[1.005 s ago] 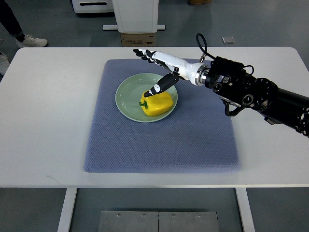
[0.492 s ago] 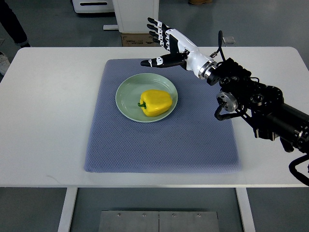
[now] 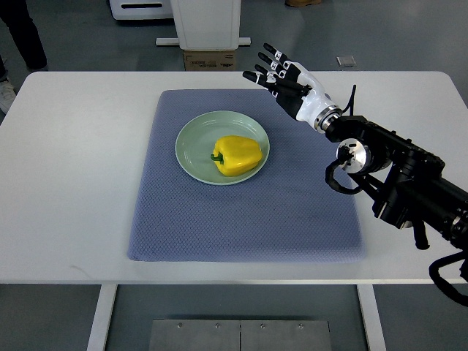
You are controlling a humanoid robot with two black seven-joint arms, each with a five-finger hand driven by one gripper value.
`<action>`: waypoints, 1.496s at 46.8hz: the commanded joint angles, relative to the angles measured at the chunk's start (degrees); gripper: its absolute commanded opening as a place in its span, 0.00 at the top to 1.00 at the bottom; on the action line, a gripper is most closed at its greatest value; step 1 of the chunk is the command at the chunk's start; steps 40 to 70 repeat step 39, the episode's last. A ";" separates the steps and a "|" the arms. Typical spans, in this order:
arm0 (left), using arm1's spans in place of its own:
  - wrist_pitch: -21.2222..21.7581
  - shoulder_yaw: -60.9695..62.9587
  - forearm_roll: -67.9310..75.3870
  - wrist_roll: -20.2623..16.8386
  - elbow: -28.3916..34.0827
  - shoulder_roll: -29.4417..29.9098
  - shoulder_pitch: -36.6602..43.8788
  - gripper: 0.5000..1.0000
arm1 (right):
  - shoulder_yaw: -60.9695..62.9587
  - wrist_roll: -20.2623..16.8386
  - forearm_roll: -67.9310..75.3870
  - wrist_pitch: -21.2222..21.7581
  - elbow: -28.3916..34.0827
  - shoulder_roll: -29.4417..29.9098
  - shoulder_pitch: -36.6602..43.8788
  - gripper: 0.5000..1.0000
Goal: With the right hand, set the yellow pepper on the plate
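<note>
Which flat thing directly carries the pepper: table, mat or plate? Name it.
The pale green plate. The yellow pepper lies on it, while the blue mat and white table sit underneath.

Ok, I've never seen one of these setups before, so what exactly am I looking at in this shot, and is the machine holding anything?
This is one camera looking steeply down from the robot's own side of a white table. The dark jointed arm entering from the picture's right ends in a white and black hand with fingers, the right hand. Its fingers are spread and it holds nothing, hanging above the far right corner of the blue-grey mat. On the mat sits a pale green plate, and a yellow pepper lies on it, untouched by the hand. The left arm is out of view. A person's leg shows at the top left, beyond the table.
</note>
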 commanded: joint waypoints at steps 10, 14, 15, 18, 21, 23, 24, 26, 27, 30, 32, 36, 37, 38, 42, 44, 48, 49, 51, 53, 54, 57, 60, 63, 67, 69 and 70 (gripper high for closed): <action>0.09 0.01 0.00 0.01 0.00 0.00 0.00 0.00 | 8.11 0.01 4.72 0.00 0.02 -3.07 -5.60 0.00; 0.01 0.01 0.00 0.01 0.00 0.00 0.00 0.00 | 9.25 0.09 4.72 0.70 -0.15 -5.18 -7.01 0.00; 0.00 0.01 0.00 0.01 0.00 0.00 0.00 0.00 | 9.51 0.09 4.72 0.88 -0.33 -5.79 -7.27 0.00; 0.00 0.01 0.00 0.01 0.00 0.00 0.00 0.00 | 10.13 0.18 4.72 1.15 -0.85 -7.55 -8.07 0.00; 0.01 0.01 0.00 0.01 0.00 0.00 0.00 0.00 | 10.40 0.44 4.72 1.32 -1.12 -9.49 -9.21 0.00; 0.00 -0.08 0.00 0.01 0.00 0.00 0.00 0.00 | 10.83 0.45 4.72 1.50 -1.12 -10.54 -10.00 0.00; 0.00 0.01 0.00 0.01 0.00 0.00 0.00 0.00 | 11.01 0.45 4.72 1.76 -1.12 -10.98 -10.44 0.00; 0.00 0.01 0.00 0.01 0.00 0.00 0.00 0.00 | 11.36 0.45 4.81 2.20 -1.12 -11.60 -11.23 0.00; 0.00 0.01 0.00 0.01 0.00 0.00 0.00 0.00 | 11.54 0.45 4.72 2.37 -1.12 -11.86 -11.67 0.00; 0.00 0.01 0.00 0.01 0.00 0.00 0.00 0.00 | 11.80 0.45 4.72 2.55 -1.21 -12.39 -12.28 0.00; 0.00 0.01 0.00 0.01 0.00 0.00 0.00 0.00 | 11.89 0.53 4.72 2.55 -1.29 -12.57 -12.46 0.00; 0.09 0.01 0.00 0.01 0.00 0.00 0.00 0.00 | 11.80 0.62 4.72 2.73 -1.91 -12.66 -12.73 0.00; 0.01 0.01 0.00 0.01 0.00 0.00 0.00 0.00 | 11.89 0.62 4.72 2.73 -2.26 -12.66 -12.81 0.00; 0.00 0.01 0.00 0.01 0.00 0.00 0.00 0.00 | 11.89 0.62 4.72 2.73 -2.52 -12.57 -12.81 0.00; 0.00 0.01 0.00 0.01 -0.09 0.00 0.00 0.00 | 11.89 0.62 4.72 2.73 -2.79 -12.57 -12.81 0.00; 0.00 0.01 0.00 0.01 -0.09 0.00 0.00 0.00 | 11.89 0.62 4.72 2.73 -2.79 -12.57 -12.81 0.00; 0.00 0.01 0.00 0.01 -0.09 0.00 0.00 0.00 | 11.89 0.62 4.72 2.73 -2.79 -12.57 -12.81 0.00; 0.00 0.01 0.00 0.01 -0.09 0.00 0.00 0.00 | 11.89 0.62 4.72 2.73 -2.79 -12.57 -12.81 0.00; 0.00 0.01 0.00 0.01 -0.09 0.00 0.00 0.00 | 11.89 0.62 4.72 2.73 -2.79 -12.57 -12.81 0.00; 0.00 0.01 0.00 0.01 -0.09 0.00 0.00 0.00 | 11.89 0.62 4.72 2.73 -2.79 -12.57 -12.81 0.00; 0.00 0.01 0.00 0.01 -0.09 0.00 0.00 0.00 | 11.89 0.62 4.72 2.73 -2.79 -12.57 -12.81 0.00; 0.00 0.01 0.00 0.01 -0.09 0.00 0.00 0.00 | 11.89 0.62 4.72 2.73 -2.79 -12.57 -12.81 0.00; 0.00 0.01 0.00 0.01 -0.09 0.00 0.00 0.00 | 11.89 0.62 4.72 2.73 -2.79 -12.57 -12.81 0.00; 0.00 0.01 0.00 0.01 -0.09 0.00 0.00 0.00 | 11.89 0.62 4.72 2.73 -2.79 -12.57 -12.81 0.00; 0.00 0.01 0.00 0.01 -0.09 0.00 0.00 0.00 | 11.89 0.62 4.72 2.73 -2.79 -12.57 -12.81 0.00; 0.00 0.01 0.00 0.01 -0.09 0.00 0.00 0.00 | 11.89 0.62 4.72 2.73 -2.79 -12.57 -12.81 0.00; 0.00 0.01 0.00 0.01 -0.09 0.00 0.00 0.00 | 11.89 0.62 4.72 2.73 -2.79 -12.57 -12.81 0.00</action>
